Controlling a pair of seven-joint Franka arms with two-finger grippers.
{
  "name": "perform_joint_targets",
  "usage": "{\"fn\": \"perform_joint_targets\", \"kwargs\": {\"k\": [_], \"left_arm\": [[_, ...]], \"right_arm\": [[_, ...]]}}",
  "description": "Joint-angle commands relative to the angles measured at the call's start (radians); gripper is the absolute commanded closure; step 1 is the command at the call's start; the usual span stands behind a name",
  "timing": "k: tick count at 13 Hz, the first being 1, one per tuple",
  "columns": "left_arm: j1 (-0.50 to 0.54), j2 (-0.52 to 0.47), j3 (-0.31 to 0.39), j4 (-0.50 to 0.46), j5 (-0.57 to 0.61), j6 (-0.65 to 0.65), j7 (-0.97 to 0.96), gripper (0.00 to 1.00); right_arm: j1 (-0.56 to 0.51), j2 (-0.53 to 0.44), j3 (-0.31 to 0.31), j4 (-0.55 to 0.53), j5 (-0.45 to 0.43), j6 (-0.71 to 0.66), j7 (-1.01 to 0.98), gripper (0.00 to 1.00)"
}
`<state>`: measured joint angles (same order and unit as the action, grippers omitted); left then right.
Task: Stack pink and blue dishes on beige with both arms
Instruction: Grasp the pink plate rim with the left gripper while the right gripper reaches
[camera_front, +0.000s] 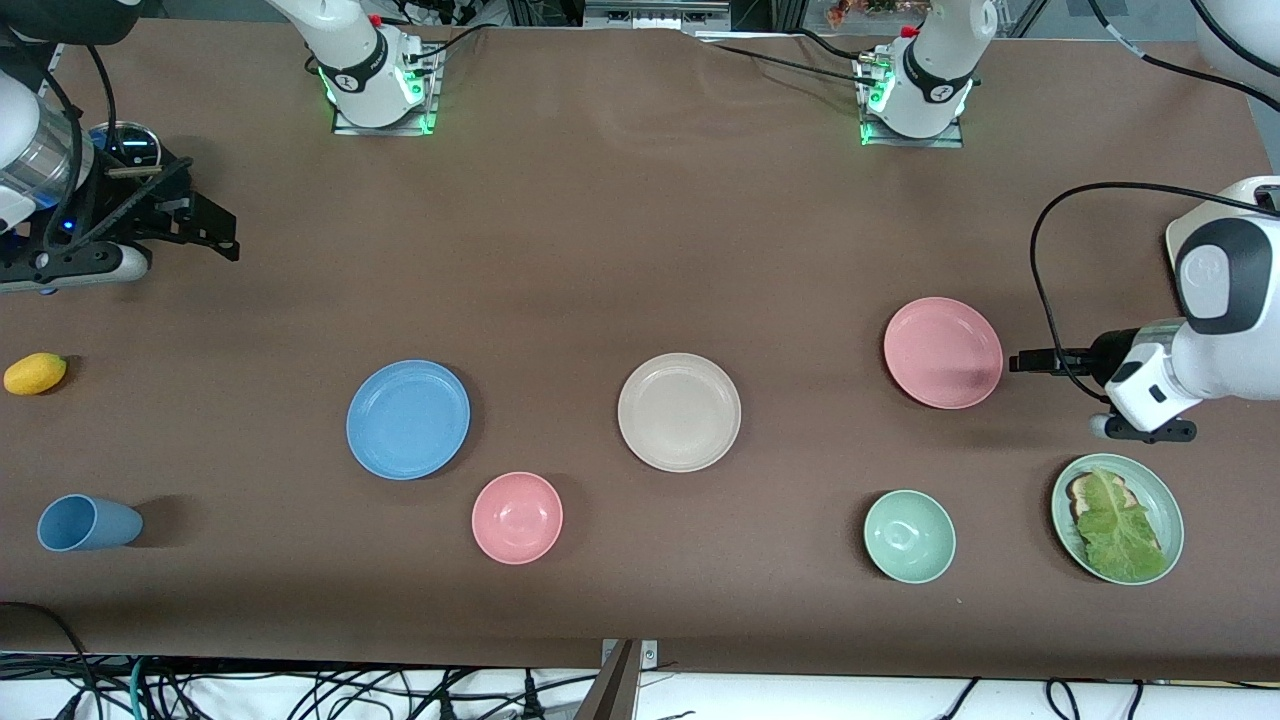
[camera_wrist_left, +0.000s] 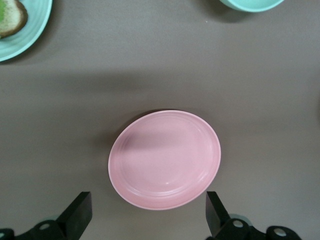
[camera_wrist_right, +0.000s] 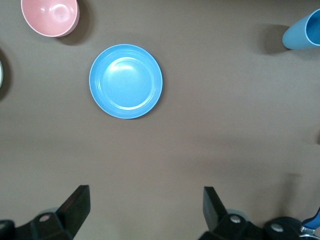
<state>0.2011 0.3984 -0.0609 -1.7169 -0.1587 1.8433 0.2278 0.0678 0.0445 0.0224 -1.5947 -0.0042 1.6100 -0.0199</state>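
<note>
The salmon pink plate (camera_front: 943, 352) lies toward the left arm's end of the table. My left gripper (camera_front: 1020, 361) hovers well above the table beside it, open, and in the left wrist view the pink plate (camera_wrist_left: 165, 159) sits just ahead of the open left gripper (camera_wrist_left: 149, 210). The beige plate (camera_front: 679, 411) rests mid-table. The sky blue plate (camera_front: 408, 419) lies toward the right arm's end. My right gripper (camera_front: 215, 232) is raised over the table's end, well away from the blue plate (camera_wrist_right: 126, 81), and the right gripper (camera_wrist_right: 146, 207) is open and holds nothing.
A pink bowl (camera_front: 517, 517) and a pale green bowl (camera_front: 909, 535) sit nearer the camera than the plates. A green plate (camera_front: 1170, 498) carries lettuce and bread. A blue cup (camera_front: 88, 522) lies on its side, and a yellow lemon (camera_front: 35, 373) sits by the table's end.
</note>
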Motion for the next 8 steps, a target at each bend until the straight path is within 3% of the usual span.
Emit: {"fn": "perform_joint_targets", "kwargs": {"k": [1, 6, 8], "left_arm": [[0.011, -0.087, 0.056, -0.177, -0.077, 0.117, 0.167, 0.0], [0.076, -0.076, 0.056, -0.303, -0.149, 0.26, 0.294, 0.0], [0.081, -0.075, 0.056, -0.36, -0.186, 0.328, 0.34, 0.0]], "right_arm": [[-0.016, 0.04, 0.002, 0.067, -0.002, 0.007, -0.003, 0.0], [-0.02, 0.159, -0.006, 0.244, -0.002, -0.051, -0.008, 0.0], [-0.02, 0.236, -0.006, 0.364, -0.002, -0.117, -0.008, 0.0]]}}
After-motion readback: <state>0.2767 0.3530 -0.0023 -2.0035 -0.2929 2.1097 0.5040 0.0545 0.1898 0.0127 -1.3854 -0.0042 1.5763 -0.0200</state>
